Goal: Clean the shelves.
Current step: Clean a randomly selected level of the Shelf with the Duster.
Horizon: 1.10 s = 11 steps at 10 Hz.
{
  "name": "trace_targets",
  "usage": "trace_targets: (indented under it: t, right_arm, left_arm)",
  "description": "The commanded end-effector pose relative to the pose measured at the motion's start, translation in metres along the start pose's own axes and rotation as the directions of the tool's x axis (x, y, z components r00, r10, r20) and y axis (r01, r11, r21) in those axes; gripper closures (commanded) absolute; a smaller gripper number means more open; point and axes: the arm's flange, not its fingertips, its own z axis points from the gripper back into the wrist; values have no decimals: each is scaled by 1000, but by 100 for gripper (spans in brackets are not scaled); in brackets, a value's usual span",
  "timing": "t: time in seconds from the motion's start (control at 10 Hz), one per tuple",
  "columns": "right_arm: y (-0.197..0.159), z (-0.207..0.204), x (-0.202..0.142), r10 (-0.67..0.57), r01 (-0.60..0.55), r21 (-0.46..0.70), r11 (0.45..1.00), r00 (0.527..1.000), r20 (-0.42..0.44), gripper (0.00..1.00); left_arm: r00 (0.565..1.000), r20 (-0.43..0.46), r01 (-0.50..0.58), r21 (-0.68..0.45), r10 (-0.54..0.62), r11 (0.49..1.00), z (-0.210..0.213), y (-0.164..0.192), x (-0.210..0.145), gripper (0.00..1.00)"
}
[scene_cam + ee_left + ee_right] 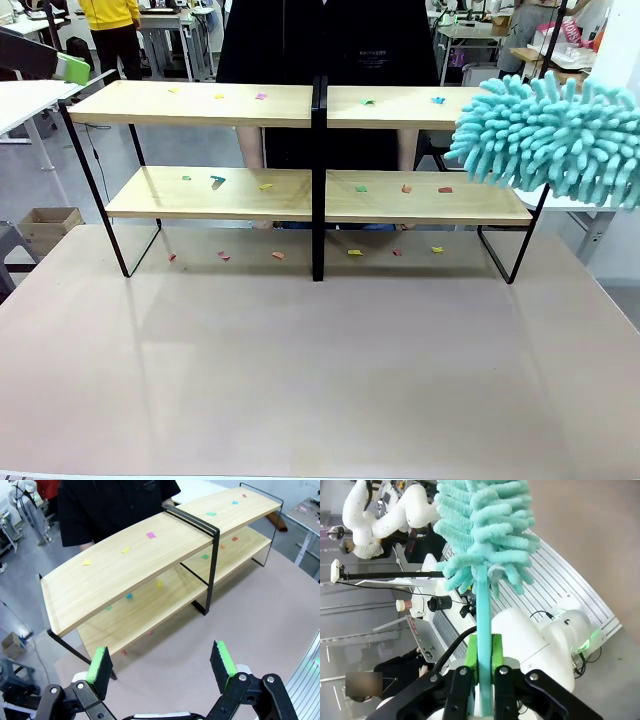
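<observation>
**Along the table's far edge: littered shelves, duster in hand**

The shelves point(200, 103) stand at the far edge of the table point(300, 380). Their boards look stiff, and the thin frame probably slides if shoved. Feather-light paper scraps point(261, 96) dot both tiers. The right gripper point(483, 645) is clamped on the rigid handle of a soft chenille duster point(550, 135), whose head is at the shelves' right end. The left gripper point(162, 662) has its jaws apart and empty.

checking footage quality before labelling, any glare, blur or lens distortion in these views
Front view: evenly lit and sharp, with a soft sheen on the table that faintly mirrors the frame of the shelves. Left wrist view: the wide lens bows the straight boards into curves; the left hand is in focus. Right wrist view: rolled sideways, the duster crisp up close.
</observation>
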Motion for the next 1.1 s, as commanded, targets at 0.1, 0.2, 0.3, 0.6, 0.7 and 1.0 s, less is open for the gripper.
trace_targets:
  t: [0.1,0.2,0.3,0.6,0.7,1.0]
  right_arm:
    - [12,7,0,-15,15,18,1000,1000,16,100]
    - [12,7,0,-15,15,18,1000,1000,16,100]
    - [12,7,0,-15,15,18,1000,1000,16,100]
    - [4,2,1,-5,5,-4,1000,1000,-2,88]
    - [6,1,3,24,-24,0,1000,1000,-8,88]
    - [66,-21,85,114,-108,-76,991,990,83,88]
  left_arm:
    - [1000,3,4,-11,-4,1000,0,2,-2,0]
    - [1000,3,4,-11,-4,1000,0,2,-2,0]
    - [1000,3,4,-11,-4,1000,0,2,-2,0]
    - [1000,3,4,-11,-4,1000,0,2,-2,0]
    - [1000,3,4,-11,-4,1000,0,2,-2,0]
    - [1000,3,4,-11,-4,1000,0,2,-2,0]
